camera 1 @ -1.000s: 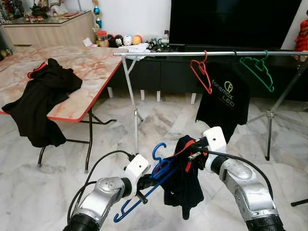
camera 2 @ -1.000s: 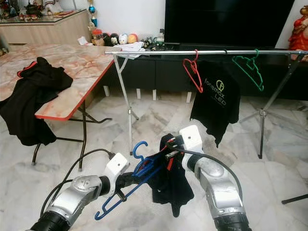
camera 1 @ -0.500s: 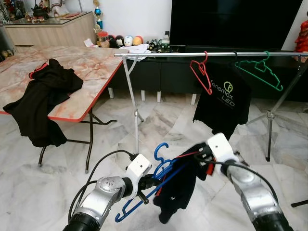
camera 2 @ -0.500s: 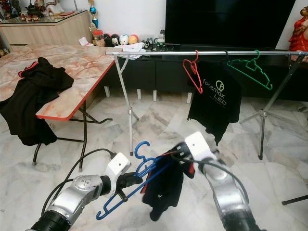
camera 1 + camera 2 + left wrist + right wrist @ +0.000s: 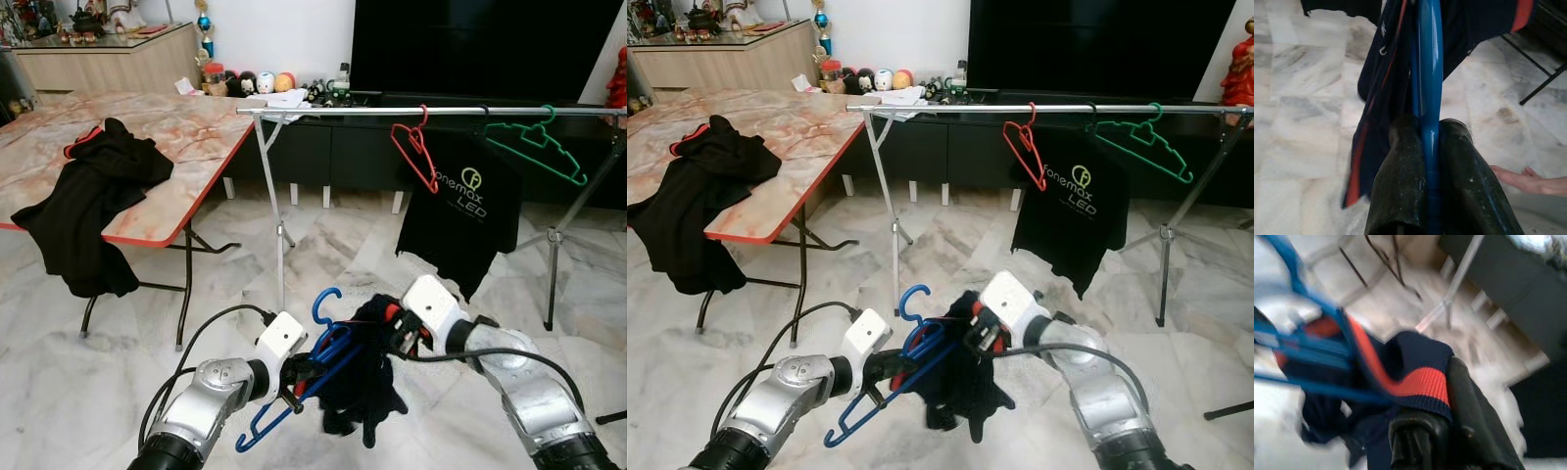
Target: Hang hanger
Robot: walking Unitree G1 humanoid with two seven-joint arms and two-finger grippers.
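My left claw (image 5: 1425, 147) is clamped on the thin blue plastic hanger (image 5: 328, 348), both black fingers (image 5: 1400, 166) pressed flat against its bar low in front of my chest. My forearm reaches forward and inward, and the hanger's hook (image 5: 323, 299) points up and away from me. I judge the hanger light and stiff but smooth, likely to swivel in a narrow pinch, so the bar close under the hook looks the best place to grip it.

Draped over the hanger is a dark navy knit garment with a red-orange band (image 5: 362, 377). It is soft and floppy, hangs in a bunch below the bar, and would slide off if I tilt the hanger. My right claw (image 5: 1422, 423) is closed on its ribbed red-and-navy edge (image 5: 1420, 384), just beside the hanger's right end. That arm is bent in from the right, its wrist turned toward the left one.

Beyond my arms stands the silver metal clothes rail (image 5: 343, 111) on its crossed legs, well apart from the hanger and higher than it. On it hang a red hanger (image 5: 413, 147), a black printed T-shirt (image 5: 465, 220) and a green hanger (image 5: 534, 147). To the left is the marble-patterned tabletop with a red edge (image 5: 186, 147), carrying a heap of black clothing (image 5: 88, 211).
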